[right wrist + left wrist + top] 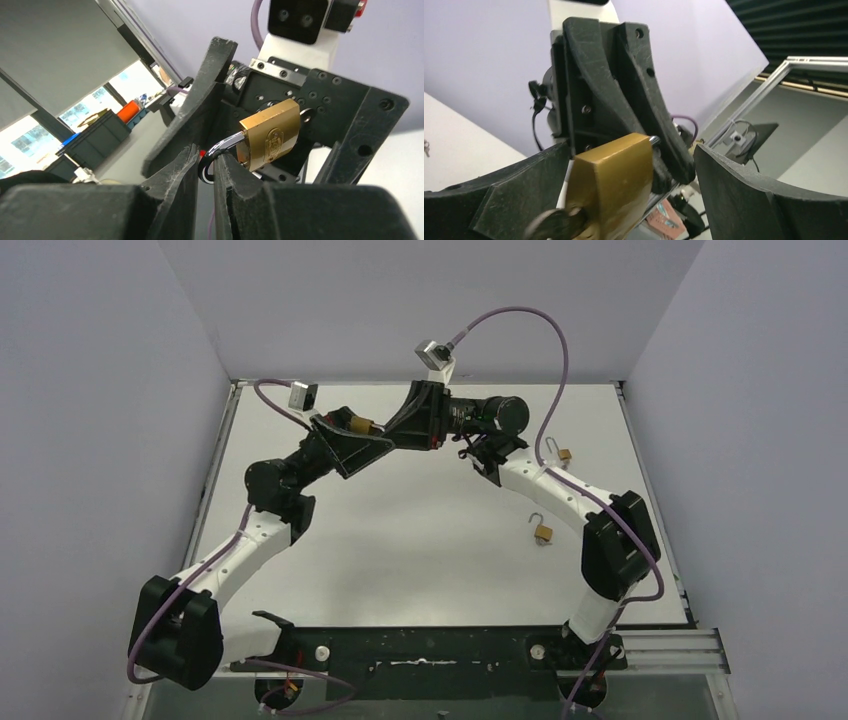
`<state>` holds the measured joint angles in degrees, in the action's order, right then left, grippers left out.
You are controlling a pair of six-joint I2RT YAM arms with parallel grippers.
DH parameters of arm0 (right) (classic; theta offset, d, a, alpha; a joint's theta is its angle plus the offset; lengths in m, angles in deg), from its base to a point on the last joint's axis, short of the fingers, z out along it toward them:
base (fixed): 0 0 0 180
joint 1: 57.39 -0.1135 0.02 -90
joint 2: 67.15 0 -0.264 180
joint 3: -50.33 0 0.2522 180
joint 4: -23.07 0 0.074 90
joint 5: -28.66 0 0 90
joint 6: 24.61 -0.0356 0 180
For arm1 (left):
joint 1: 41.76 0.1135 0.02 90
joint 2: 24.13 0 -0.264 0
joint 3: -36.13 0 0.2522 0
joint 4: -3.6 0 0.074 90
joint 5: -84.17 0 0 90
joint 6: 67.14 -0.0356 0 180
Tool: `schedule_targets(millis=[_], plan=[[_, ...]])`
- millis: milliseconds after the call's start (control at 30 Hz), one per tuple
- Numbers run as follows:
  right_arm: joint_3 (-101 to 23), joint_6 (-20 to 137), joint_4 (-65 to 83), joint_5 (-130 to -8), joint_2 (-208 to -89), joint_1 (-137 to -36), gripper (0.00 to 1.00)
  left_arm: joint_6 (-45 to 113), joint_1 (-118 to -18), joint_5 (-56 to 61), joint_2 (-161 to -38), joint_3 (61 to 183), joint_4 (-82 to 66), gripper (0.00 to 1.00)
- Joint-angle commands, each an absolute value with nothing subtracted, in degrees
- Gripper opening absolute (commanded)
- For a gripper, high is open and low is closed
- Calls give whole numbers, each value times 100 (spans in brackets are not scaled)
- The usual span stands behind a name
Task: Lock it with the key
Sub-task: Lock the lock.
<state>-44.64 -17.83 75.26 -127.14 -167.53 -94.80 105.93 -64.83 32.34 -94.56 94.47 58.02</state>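
A brass padlock (pixel 270 134) hangs in the air between the two grippers, high over the back of the table (pixel 420 540). My right gripper (pixel 209 165) is shut on its steel shackle (pixel 222 146). My left gripper (pixel 631 150) is open, with its fingers (pixel 504 200) spread either side of the padlock body (pixel 616 177); the right finger stands clear of it. A key (pixel 555 225) sticks out of the padlock's bottom, blurred, near the left gripper's palm. In the top view the padlock (pixel 357 424) shows where the two grippers meet.
Two more brass padlocks with open shackles lie on the table, one at the right middle (pixel 543 532) and one at the back right (pixel 562 454). White walls (pixel 120 420) close in the table on the left, back and right.
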Motion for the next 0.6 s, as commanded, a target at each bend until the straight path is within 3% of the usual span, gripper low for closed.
schedule_targets(millis=[0,300,567], plan=[[-4252,-1989,7531,-12889,-15826,-9360,0,10773,-6182,4162,-9573,9269,6719,94],[-3967,-1769,6661,-13328,-14940,-8666,0,11223,-5637,4457,-9696,9287,6982,95],[-4449,-2494,6940,-13718,-14880,-8377,0,11616,-5569,5001,-9844,9590,6982,95]])
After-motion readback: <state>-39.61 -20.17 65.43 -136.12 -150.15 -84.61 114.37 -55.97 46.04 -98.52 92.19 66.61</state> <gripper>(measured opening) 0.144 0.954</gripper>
